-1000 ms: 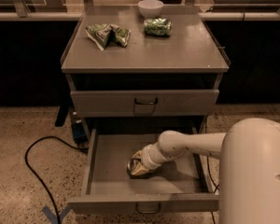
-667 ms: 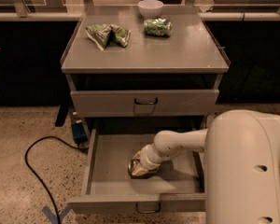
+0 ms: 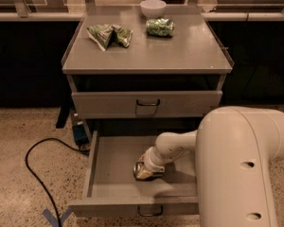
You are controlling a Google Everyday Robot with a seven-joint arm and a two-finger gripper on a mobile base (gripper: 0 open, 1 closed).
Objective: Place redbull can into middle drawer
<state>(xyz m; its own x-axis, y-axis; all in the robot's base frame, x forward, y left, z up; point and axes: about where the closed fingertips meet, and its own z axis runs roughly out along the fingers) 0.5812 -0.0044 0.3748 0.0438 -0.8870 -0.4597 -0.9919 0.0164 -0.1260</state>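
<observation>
The middle drawer [image 3: 112, 174] is pulled open, a wide grey tray with a small dark loop handle on its front panel [image 3: 149, 211]. My gripper [image 3: 146, 170] is down inside it, near the middle, just above the floor. The redbull can [image 3: 141, 170] shows at the gripper's tip as a shiny silver piece, tilted and low over the drawer floor. The gripper's own end is mixed in with the can. My white arm [image 3: 236, 169] hides the drawer's right part.
The top drawer [image 3: 146, 103] is shut. On the cabinet top [image 3: 146, 56] lie green bags [image 3: 109, 34], a stubby green can [image 3: 159, 27] and a white bowl [image 3: 153, 7]. A black cable [image 3: 35, 171] and a blue tape mark [image 3: 57, 217] are on the floor at the left.
The big white arm link has swung left and closer, covering more of the drawer's right side. The gripper and the can have stayed almost in place in the drawer.
</observation>
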